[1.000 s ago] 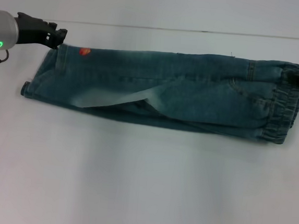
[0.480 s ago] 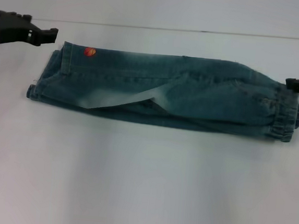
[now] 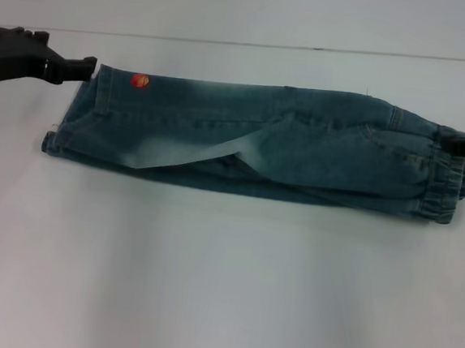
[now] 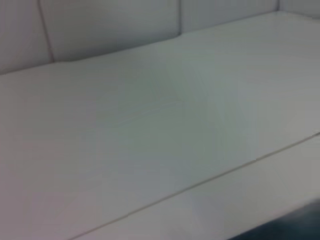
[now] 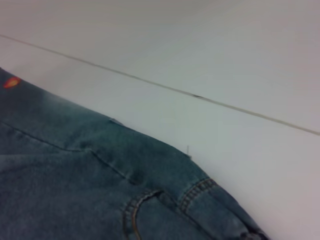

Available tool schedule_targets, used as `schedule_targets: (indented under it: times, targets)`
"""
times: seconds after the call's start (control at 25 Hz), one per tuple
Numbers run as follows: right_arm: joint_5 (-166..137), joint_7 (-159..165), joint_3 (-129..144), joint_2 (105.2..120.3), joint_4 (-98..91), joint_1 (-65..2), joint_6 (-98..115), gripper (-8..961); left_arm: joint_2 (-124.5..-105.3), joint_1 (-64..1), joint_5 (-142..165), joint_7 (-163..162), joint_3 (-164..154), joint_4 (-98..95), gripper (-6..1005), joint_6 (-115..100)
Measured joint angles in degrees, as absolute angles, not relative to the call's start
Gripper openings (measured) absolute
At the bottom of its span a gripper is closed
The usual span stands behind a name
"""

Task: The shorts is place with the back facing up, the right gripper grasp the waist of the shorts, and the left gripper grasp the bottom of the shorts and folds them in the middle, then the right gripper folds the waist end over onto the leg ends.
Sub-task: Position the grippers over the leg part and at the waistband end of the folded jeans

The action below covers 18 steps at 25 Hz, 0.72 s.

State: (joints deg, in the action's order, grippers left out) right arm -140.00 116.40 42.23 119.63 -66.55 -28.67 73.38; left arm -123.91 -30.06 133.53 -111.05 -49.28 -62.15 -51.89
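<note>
The blue-green denim shorts point(image 3: 260, 140) lie flat on the white table, folded lengthwise into a long strip. A pale inner flap shows at the front. The leg ends point(image 3: 79, 116) point left, and the gathered waist point(image 3: 448, 181) is at the right. My left gripper point(image 3: 85, 65) hovers just off the far corner of the leg hem, beside an orange print spot point(image 3: 140, 80). My right gripper point(image 3: 451, 144) reaches in from the right edge and hovers open above the far part of the waist. The right wrist view shows the shorts point(image 5: 100, 190) with a pocket seam close up.
A thin seam point(image 3: 309, 48) crosses the white table behind the shorts. White table surface lies in front of the shorts. The left wrist view shows only white tabletop point(image 4: 150, 125), pale panels beyond its edge and a dark sliver at one corner.
The left gripper let go of the leg hem, drew back left, then edged back toward it. The right gripper opened at the waist and has stayed close to it. The shorts settled flat.
</note>
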Motion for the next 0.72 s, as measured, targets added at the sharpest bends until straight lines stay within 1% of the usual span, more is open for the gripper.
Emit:
schedule_targets:
  times: [0.04,0.08,0.16,0.32,0.6,0.72]
  targets:
    - [-138.4,115.8,42.3,119.66,-68.2,-27.1,74.3,924,-123.86,-29.2,131.4,-109.6,-49.1,-62.9,868,-53.6]
    - [-138.4,115.8,42.3,119.66,-68.2,-27.1,74.3,924,-123.79,-28.4,129.1,-108.1,-48.9,-63.6,878,-55.7]
    - [-135.0,114.7,42.4,119.69,-70.1,-25.1,75.9,923,-123.63,-27.1,125.5,-105.5,-47.9,-64.6,897,-59.6]
    - [-125.1,109.9,41.9,119.76,-72.7,-19.9,80.0,921,-123.56,-25.7,118.8,-98.3,-43.3,-64.9,896,-72.6]
    - [-109.3,94.2,41.5,120.14,-67.9,-11.5,82.4,919,-123.21,-25.7,113.0,-90.2,-40.5,-62.3,895,-93.1]
    - [-105.1,87.6,41.3,120.12,-63.1,-9.2,83.2,918,-123.17,-26.5,112.9,-90.0,-41.0,-60.9,894,-95.4]
